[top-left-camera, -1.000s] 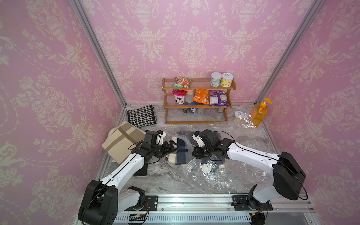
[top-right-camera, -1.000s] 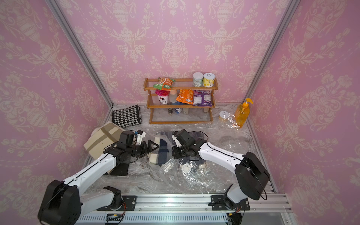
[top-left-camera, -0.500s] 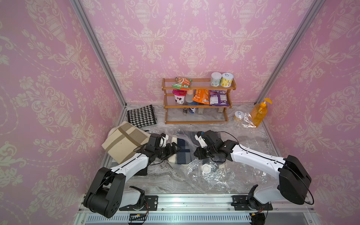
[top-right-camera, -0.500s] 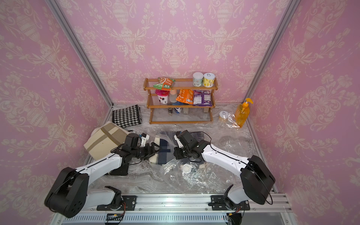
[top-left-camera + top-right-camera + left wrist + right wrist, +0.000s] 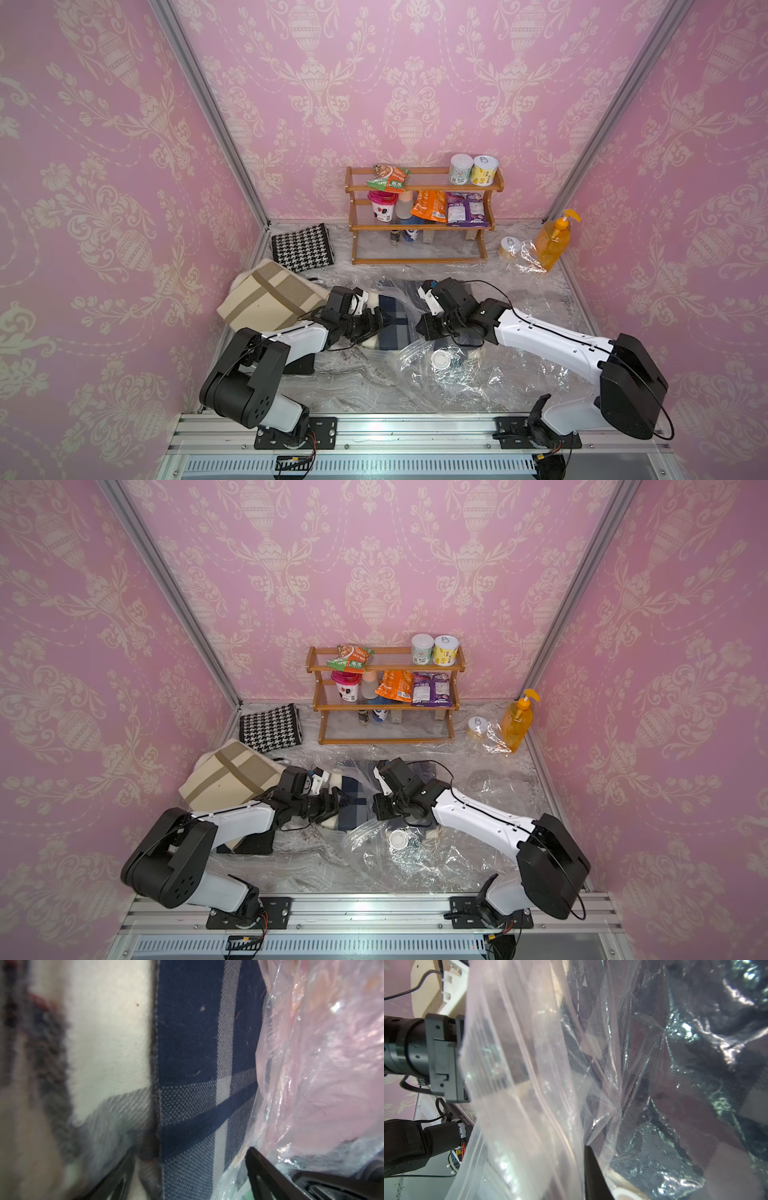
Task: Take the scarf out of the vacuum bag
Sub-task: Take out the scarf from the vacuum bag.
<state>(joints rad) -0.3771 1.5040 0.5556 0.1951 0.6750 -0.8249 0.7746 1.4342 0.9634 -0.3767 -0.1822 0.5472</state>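
Where the scarf is lying: I am seeing the navy-and-cream plaid woven scarf [image 5: 394, 328] resting mid-tabletop, part of it lying bare and part sitting under the film of the large, clear, crinkly plastic vacuum bag [image 5: 461, 376].
Left gripper [image 5: 380, 322]: its jaws are standing wide apart, straddling the scarf's navy fold; I cannot tell whether they are touching cloth.
Right gripper [image 5: 424, 329]: its jaws are pinching the vacuum bag's film, holding that edge lifted.
Vacuum bag: it is sprawling over the grey marbled tabletop [image 5: 340, 386] in front of the brown wooden rack [image 5: 419, 261], with its round white valve cap [image 5: 441, 358] facing up near the right gripper.
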